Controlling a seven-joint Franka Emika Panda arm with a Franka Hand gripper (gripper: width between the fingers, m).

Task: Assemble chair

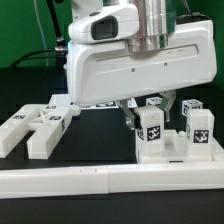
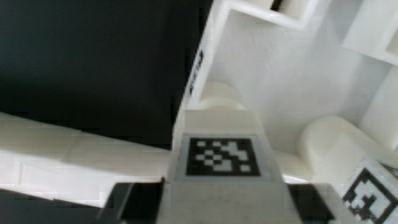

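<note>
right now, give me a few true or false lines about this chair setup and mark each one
1. A long white rail lies nearest the camera in the exterior view. True.
2. The table is white. False: the table is black.
3. The gripper has a tagged white piece between its fingers. True.
4. All the loose parts sit in one pile. False: a group of parts lies on the exterior view's left, and upright pieces stand on its right.
5. The tags are red and white. False: the tags are black and white.
</note>
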